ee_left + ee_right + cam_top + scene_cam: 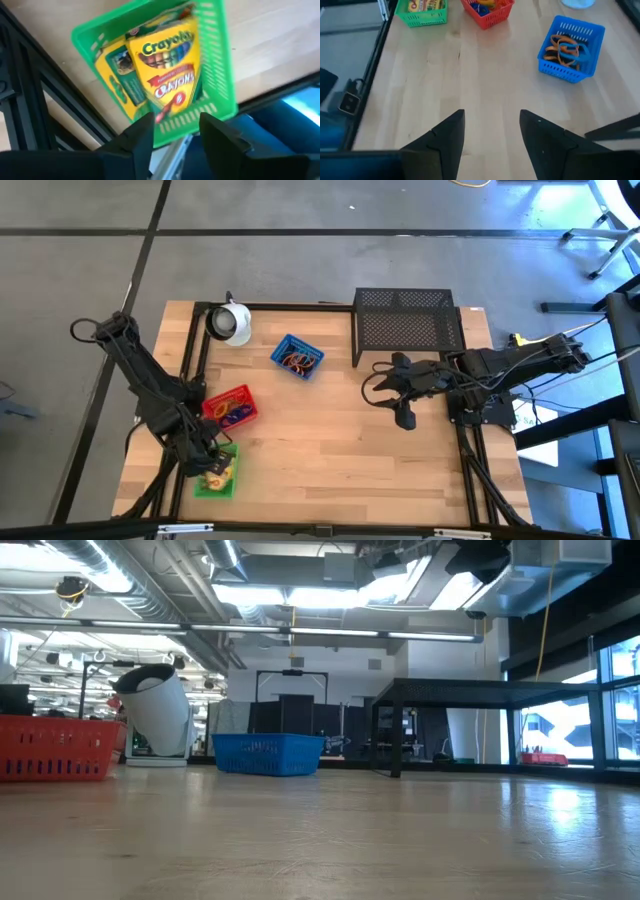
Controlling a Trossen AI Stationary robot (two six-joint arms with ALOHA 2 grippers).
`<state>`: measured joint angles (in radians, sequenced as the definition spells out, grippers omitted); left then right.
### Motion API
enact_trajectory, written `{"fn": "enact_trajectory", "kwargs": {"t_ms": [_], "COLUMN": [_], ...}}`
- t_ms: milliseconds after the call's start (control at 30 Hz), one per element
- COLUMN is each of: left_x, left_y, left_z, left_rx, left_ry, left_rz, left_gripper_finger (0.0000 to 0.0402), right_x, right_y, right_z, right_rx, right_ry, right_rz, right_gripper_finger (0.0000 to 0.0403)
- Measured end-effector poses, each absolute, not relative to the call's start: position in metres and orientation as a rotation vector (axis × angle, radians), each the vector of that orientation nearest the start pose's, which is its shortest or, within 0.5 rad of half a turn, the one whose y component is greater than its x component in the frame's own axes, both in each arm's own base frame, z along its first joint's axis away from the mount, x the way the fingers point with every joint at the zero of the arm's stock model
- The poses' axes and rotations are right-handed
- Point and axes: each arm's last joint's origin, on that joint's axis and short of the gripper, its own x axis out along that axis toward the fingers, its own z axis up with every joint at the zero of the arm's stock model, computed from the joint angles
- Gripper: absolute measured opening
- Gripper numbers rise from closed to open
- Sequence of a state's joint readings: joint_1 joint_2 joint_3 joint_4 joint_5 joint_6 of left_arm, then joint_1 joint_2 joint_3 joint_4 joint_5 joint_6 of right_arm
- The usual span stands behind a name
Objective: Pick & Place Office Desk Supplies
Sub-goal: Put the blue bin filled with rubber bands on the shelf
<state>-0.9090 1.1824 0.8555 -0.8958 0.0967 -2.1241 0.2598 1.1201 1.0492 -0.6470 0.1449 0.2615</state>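
Crayon boxes (pixel 160 75), two yellow-green ones, lie flat and overlapping in the green tray (pixel 215 55) at the counter's (pixel 340 450) front left corner, close to its edge. The left gripper (pixel 175 137) hangs just above the tray, its fingers spread and grasping nothing. The right gripper (pixel 490 135) waits released over bare wood near the black mesh rack (pixel 408 325), well apart from the trays.

Risk, as a judgement: the left fingers sit close over the tray's rim, so a careless lift or sideways move could snag the light tray and nudge it toward the counter's edge.

The upper box's long axis runs along the tray's length; in the high view the tray sits slightly tilted from the counter's edge. The red tray (pixel 231 406) and blue tray (pixel 297 357) hold coloured loops.
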Motion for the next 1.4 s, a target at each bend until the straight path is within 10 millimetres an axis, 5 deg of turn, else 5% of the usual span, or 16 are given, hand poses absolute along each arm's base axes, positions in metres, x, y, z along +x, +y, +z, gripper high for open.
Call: {"fn": "enact_trajectory", "kwargs": {"t_ms": [167,333,567,1133,1400], "left_x": [0.124,0.126,0.141,0.228,0.271], "left_y": [-0.148,-0.133,-0.115,-0.032,0.025], "left_z": [0.250,0.260,0.269,0.268,0.228], "left_rx": [-1.301,-1.311,-0.924,-0.154,-0.195], "left_ry": [1.345,1.090,0.664,0.607,0.730], "left_rz": [0.585,0.557,0.492,0.491,0.512], "left_gripper_finger": [0.0169,0.0168,0.0166,0.0193,0.0193], "right_x": [0.232,0.265,0.298,0.274,0.268], "right_y": [0.055,0.054,0.043,0.030,0.029], "right_z": [0.311,0.287,0.254,0.265,0.260], "right_rx": [-0.062,-0.218,-0.289,-0.085,0.019], "right_ry": [0.735,0.765,0.834,0.908,0.968], "right_rz": [0.021,0.022,0.004,-0.184,-0.255], "right_gripper_finger": [0.0191,0.0191,0.0191,0.0191,0.0191]}}
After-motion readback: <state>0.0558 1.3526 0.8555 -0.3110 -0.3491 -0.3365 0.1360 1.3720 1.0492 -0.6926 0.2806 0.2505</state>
